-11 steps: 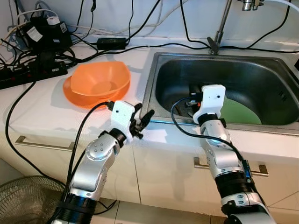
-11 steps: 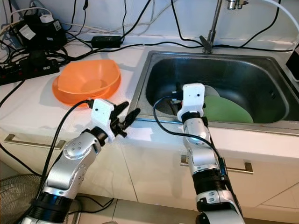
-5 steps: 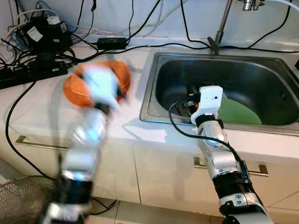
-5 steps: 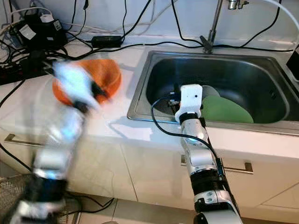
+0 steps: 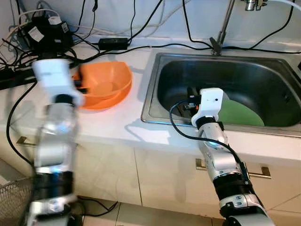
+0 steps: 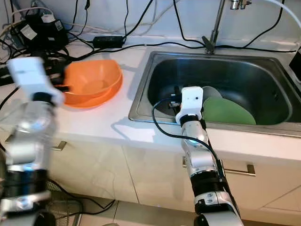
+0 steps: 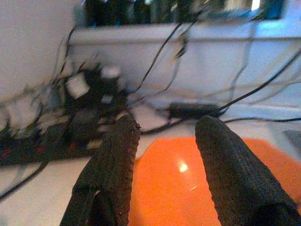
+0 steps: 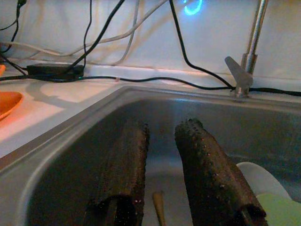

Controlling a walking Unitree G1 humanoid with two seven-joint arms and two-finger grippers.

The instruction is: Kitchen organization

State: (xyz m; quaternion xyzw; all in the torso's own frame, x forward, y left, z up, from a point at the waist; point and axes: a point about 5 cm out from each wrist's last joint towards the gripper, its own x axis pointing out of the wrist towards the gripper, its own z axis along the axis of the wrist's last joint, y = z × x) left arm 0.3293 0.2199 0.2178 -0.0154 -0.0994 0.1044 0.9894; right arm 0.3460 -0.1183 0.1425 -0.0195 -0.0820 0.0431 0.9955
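Note:
An orange bowl sits on the white counter left of the steel sink. My left gripper hovers at the bowl's left rim, open, with nothing between its fingers; the arm is blurred in the eye views. A green plate lies in the sink with a pale dish partly under it. My right gripper reaches over the sink's front edge, pointing into the basin, open and empty. A thin wooden stick lies on the sink floor below it.
Power strips, adapters and black cables crowd the back left of the counter. Cables also run along the wall behind the sink, past the faucet. Cabinet handles line the front below. A fan grille stands on the floor at the left.
My left arm has swung quickly from the counter's front edge up and left to the orange bowl's left side. The right gripper has stayed almost still over the sink edge.

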